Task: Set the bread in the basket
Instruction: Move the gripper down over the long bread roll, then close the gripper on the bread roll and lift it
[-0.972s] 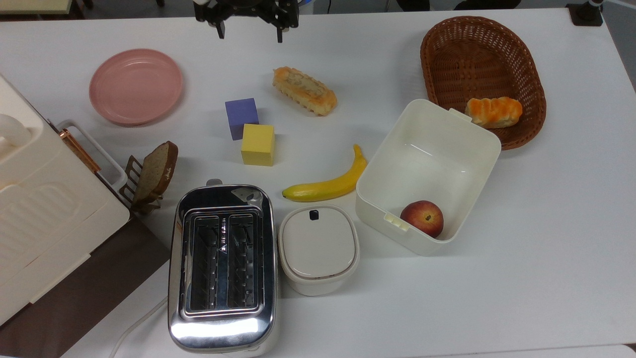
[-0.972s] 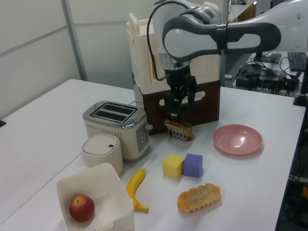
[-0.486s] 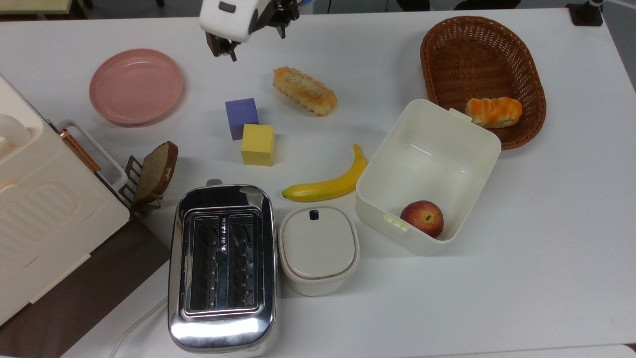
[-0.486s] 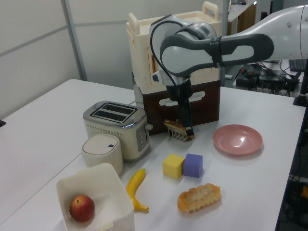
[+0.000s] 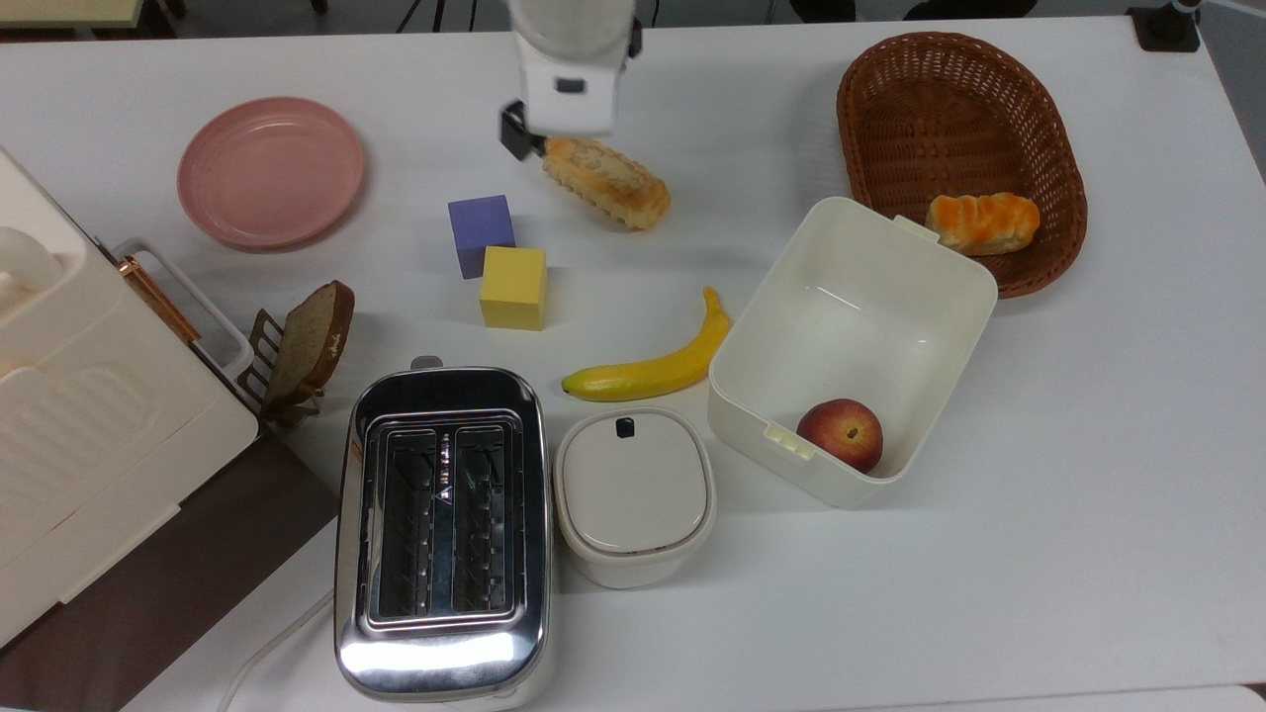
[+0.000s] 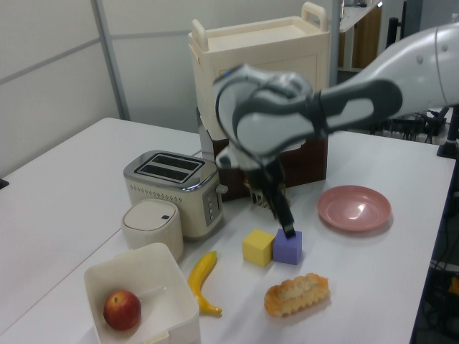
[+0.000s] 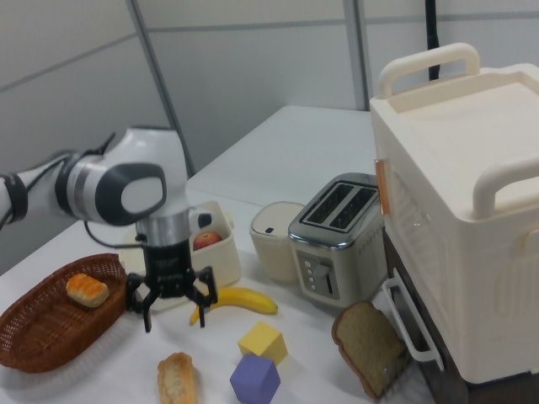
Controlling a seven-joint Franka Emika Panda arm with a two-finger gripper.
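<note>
Right view: the tool hangs spread open; one ridged bread at its 6 o'clock, one woven basket.

White tabletop carries: pink plate, bread, purple cube touching yellow cube, banana, brown wicker basket, white tub overlapping the basket's near rim in the top view, chrome toaster, lidded white pot just beside it, toast slice on a small rack, big cream case at the top view's left.
</note>
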